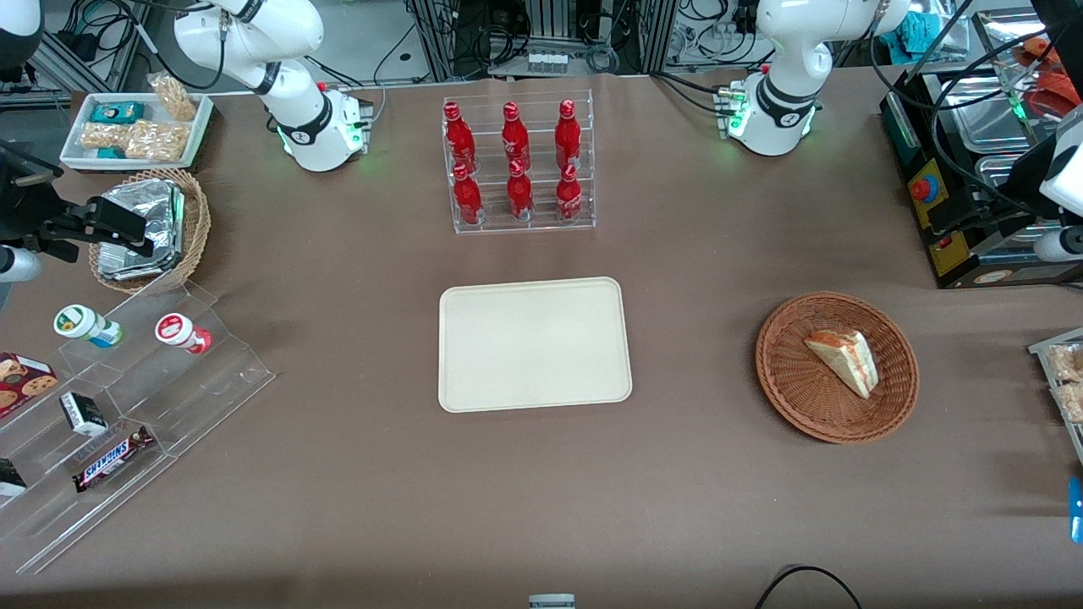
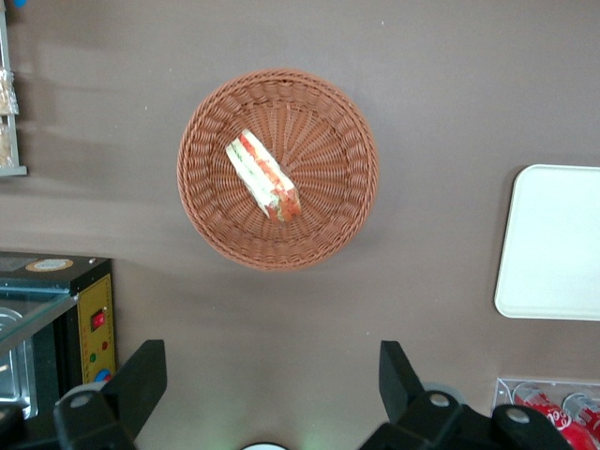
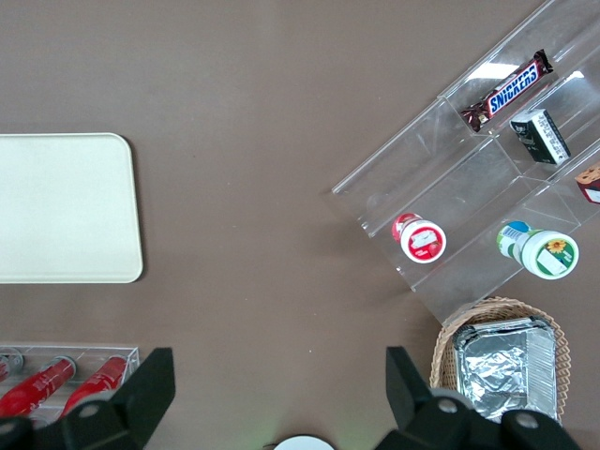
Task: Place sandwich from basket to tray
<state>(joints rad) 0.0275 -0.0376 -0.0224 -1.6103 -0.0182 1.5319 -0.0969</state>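
We are seeing the sandwich [image 1: 843, 361] lying in the middle of the basket [image 1: 783, 378], at the right of the front view. The tray [image 1: 535, 344] is sitting bare at the frame's center, well apart from the basket. The gripper [image 2: 272, 375] is hanging high above the table, roughly over the basket, its fingers [image 2: 141, 375] spread wide and holding nothing. The edge is cutting off the gripper's body.
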